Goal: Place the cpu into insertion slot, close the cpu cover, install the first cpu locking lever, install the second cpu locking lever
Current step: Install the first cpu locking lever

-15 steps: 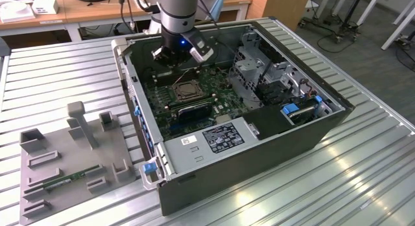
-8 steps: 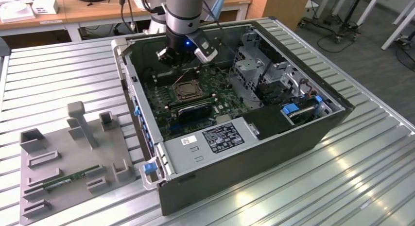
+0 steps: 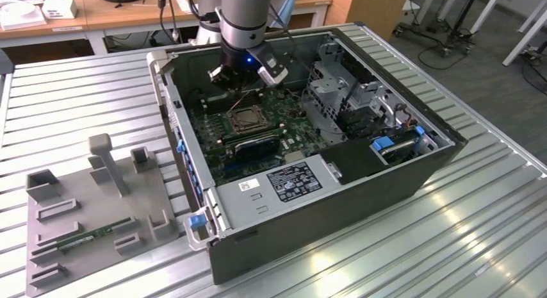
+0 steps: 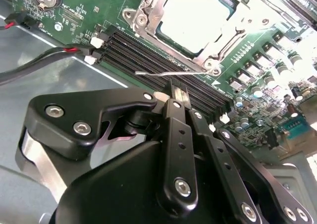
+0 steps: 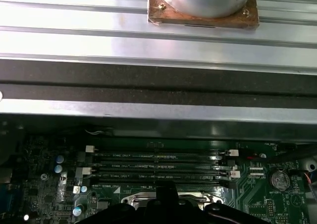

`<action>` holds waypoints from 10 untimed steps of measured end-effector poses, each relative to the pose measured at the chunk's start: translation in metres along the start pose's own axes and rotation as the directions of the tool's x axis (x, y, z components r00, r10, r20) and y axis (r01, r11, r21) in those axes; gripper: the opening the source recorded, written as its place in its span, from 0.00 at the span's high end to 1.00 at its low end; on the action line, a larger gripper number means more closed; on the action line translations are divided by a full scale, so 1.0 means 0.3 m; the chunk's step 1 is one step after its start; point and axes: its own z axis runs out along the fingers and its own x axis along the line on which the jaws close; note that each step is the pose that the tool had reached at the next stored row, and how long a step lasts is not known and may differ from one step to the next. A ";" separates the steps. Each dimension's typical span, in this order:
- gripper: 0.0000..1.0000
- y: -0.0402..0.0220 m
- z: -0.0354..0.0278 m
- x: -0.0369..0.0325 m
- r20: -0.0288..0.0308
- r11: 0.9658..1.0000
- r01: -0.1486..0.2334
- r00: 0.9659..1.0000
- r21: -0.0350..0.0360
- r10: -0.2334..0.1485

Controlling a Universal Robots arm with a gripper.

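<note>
Ribbed metal counter [image 3: 478,234]; open PC case [image 3: 256,240] lies on its middle. Grey fixture tray [image 3: 77,202] sits by the counter edge at the exterior view's left, with a green memory stick [image 3: 92,236] lying in it. Arm [image 3: 243,22] hangs into the far end of the case.

Power supply [image 3: 286,182] at the case's near end has a dark label [image 3: 291,178] with pale print and a smaller white sticker [image 3: 248,185] beside it. Print on both is too small to make out.

Green motherboard [image 3: 278,107] is on the case floor. White silkscreen runs along the black memory slots [image 5: 158,167] in the first wrist view.

Insertion slot [image 3: 230,117] is mid-board. The cpu [image 4: 195,16] is seated in it, with the cpu cover [image 4: 146,8] down flat around it. Thin silvery locking lever [image 4: 171,73] lies along the cover's edge, on the side facing the memory slots.

Gripper [image 4: 178,92] is clenched, fingers pressed together, tips right at the lever. Can't tell if they actually touch it.
</note>
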 end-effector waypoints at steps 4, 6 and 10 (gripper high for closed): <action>0.89 0.000 0.003 0.000 0.000 1.000 0.000 1.000 0.000 0.000; 0.89 -0.003 0.017 0.000 0.000 1.000 0.000 1.000 0.000 0.000; 0.89 -0.004 0.018 -0.002 0.000 1.000 0.000 1.000 0.000 0.000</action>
